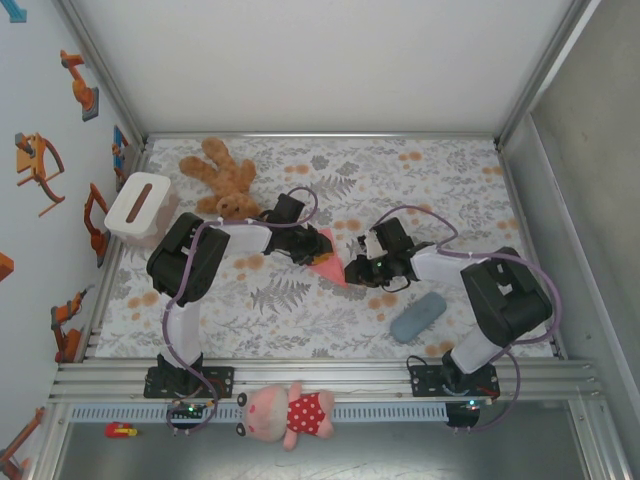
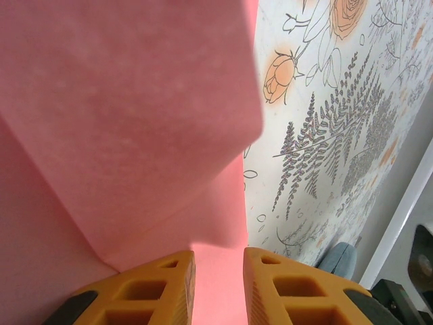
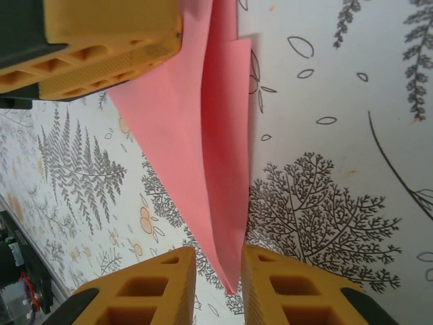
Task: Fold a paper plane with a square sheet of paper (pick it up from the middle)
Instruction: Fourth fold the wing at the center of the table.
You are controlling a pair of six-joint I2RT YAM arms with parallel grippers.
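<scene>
Paper plane [image 1: 329, 269] (partly folded) half hidden under left gripper [image 1: 320, 248].

Table [image 1: 460, 175] sits centre in the top view, under a floral cloth [image 2: 325, 156]: grey ferns and orange blooms on white. Back wall [image 1: 330, 60] at 12 o'clock is plain white and evenly lit. Left wall [image 1: 40, 250] at 9 o'clock is pale, with orange robot-arm stickers [image 1: 38, 165]. Grey panel [image 1: 590, 200] at 3 o'clock. Aluminium posts [image 1: 100, 70] slant in from 11 and 1 o'clock to the table's far corners. Slotted aluminium rails [image 1: 320, 375] cross at 6 o'clock along the near edge, with a dark grey surface [image 1: 400, 450] below them. Light is soft and diffuse, shadows faint. Both wrist views show the same cloth close up.
</scene>
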